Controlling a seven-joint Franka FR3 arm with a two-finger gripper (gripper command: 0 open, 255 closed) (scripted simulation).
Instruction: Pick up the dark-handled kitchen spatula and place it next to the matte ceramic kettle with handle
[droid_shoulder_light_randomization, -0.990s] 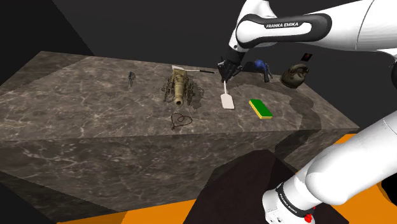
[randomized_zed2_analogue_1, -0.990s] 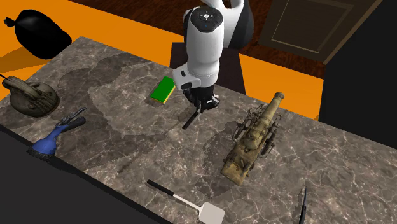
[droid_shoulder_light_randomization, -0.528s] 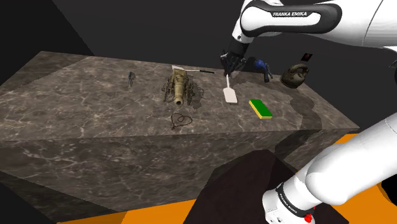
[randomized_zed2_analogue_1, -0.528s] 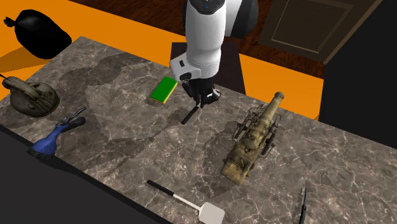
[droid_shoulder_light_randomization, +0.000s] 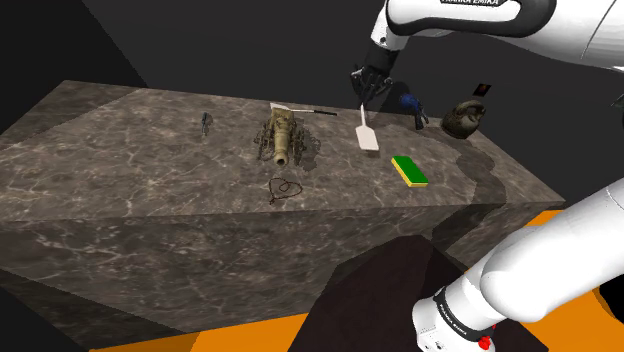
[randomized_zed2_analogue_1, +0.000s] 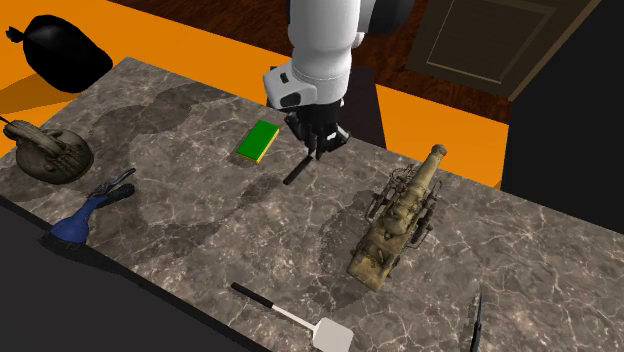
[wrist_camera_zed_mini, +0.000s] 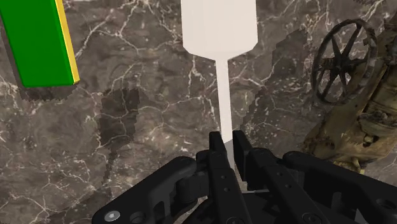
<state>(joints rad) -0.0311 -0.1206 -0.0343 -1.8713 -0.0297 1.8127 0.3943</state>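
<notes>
Gripper (droid_shoulder_light_randomization: 363, 98) jaws pinch spatula (droid_shoulder_light_randomization: 368, 138) by white neck above marble counter (droid_shoulder_light_randomization: 150, 170); shoulder view: green sponge (droid_shoulder_light_randomization: 410, 170) at its 4 o'clock, kettle (droid_shoulder_light_randomization: 466, 118) 3 o'clock.

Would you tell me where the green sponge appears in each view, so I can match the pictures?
Shoulder view: the green sponge lies right of the cannon.
Second exterior view: left of the gripper, with the cannon to the right.
Wrist view: across the held spatula from the cannon.
Shared landmark: the cannon.

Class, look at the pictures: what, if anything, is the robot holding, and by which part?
The white-bladed spatula, clasped between the jaws at the end of its thin shaft.
</notes>
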